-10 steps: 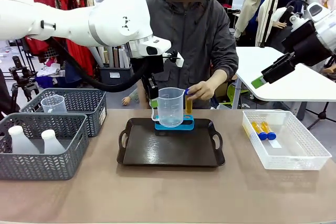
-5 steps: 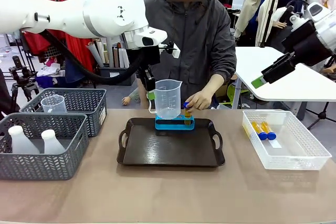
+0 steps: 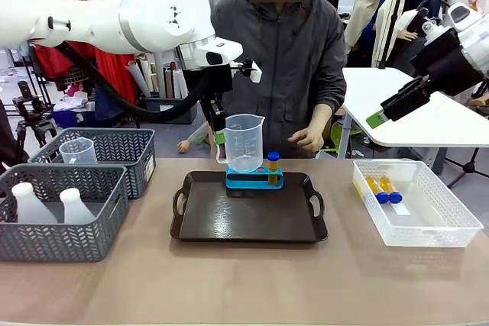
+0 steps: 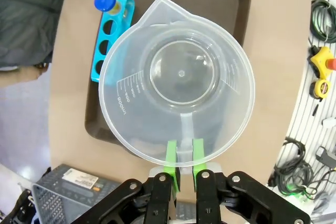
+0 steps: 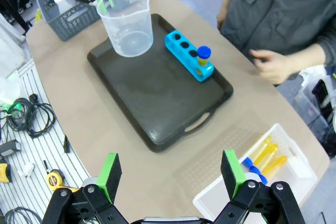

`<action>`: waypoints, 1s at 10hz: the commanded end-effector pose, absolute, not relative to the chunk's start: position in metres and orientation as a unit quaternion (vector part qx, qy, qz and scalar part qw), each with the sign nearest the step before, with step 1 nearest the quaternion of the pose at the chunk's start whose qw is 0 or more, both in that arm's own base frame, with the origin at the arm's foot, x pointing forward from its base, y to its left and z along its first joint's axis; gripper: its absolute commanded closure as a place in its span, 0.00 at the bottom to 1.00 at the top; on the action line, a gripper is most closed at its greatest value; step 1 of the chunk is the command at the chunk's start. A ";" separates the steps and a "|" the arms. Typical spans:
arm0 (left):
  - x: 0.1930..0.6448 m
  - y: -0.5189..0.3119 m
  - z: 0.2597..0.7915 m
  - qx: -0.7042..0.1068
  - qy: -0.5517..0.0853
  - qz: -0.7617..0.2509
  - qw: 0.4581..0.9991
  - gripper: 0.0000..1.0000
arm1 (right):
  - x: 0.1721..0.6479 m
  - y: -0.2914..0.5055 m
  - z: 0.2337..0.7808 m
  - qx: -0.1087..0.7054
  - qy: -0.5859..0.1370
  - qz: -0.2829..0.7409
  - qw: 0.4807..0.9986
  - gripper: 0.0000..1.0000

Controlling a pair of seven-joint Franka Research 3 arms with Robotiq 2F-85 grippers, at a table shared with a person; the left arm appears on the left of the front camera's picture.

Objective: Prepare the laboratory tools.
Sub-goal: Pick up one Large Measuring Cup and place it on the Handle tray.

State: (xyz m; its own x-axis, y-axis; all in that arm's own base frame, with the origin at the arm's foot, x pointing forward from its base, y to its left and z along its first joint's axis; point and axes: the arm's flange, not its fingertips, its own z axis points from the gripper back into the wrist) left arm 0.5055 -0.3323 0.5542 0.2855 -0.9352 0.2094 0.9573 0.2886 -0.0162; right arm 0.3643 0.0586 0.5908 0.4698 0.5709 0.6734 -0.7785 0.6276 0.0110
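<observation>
The measuring beaker (image 3: 244, 143) hangs over the far edge of the tray (image 3: 248, 223). The left gripper (image 3: 220, 133) has its jaws clamped on the beaker's handle. From the front the beaker's base lines up with the top of the rack (image 3: 254, 182), and I cannot tell whether it touches anything.

The left wrist view looks straight down into the beaker (image 4: 178, 77). It shows the printed scale inside, and the green pads of the left gripper (image 4: 184, 163) pinching the thin handle. That view also shows three empty holes in the rack (image 4: 107, 38) and one blue-capped tube (image 4: 105, 1) at the end hole. The front view shows the tube (image 3: 273, 167) standing upright at the rack's right end.

In the right wrist view the rack (image 5: 189, 56) lies beside the beaker (image 5: 127, 22) on the tray (image 5: 152, 98). The person's hand (image 5: 273, 65) is open and apart from the tube (image 5: 203, 53). The right gripper (image 5: 170, 174) has its jaws wide apart with nothing between them. In the front view it (image 3: 378, 118) is raised at the far right.

On the counter (image 3: 244, 288), a clear bin (image 3: 451, 227) to the right holds three more tubes (image 3: 382, 188). On the left, a near basket (image 3: 61, 242) holds two conical flasks (image 3: 30, 205), and a far basket (image 3: 114, 146) holds a second beaker (image 3: 78, 150).
</observation>
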 end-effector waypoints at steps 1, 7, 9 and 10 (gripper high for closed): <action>0.505 -0.331 0.556 -0.068 -0.081 -0.592 0.799 1.00 | 0.365 0.059 0.592 0.171 -0.327 0.399 0.840 0.00; 0.505 -0.331 0.556 -0.068 -0.081 -0.592 0.799 1.00 | 0.365 0.059 0.592 0.171 -0.327 0.399 0.840 0.00; 0.505 -0.331 0.556 -0.068 -0.081 -0.592 0.799 1.00 | 0.365 0.059 0.592 0.171 -0.327 0.399 0.840 0.00; 0.506 -0.332 0.554 -0.069 -0.079 -0.592 0.799 1.00 | 0.365 0.059 0.592 0.171 -0.327 0.399 0.840 0.00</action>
State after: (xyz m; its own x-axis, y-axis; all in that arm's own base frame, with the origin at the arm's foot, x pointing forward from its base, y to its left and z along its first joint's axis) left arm 0.5056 -0.3325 0.5537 0.2856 -0.9353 0.2089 0.9573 0.2886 -0.0169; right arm 0.3643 0.0586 0.5908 0.4698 0.5709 0.6734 -0.7785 0.6276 0.0110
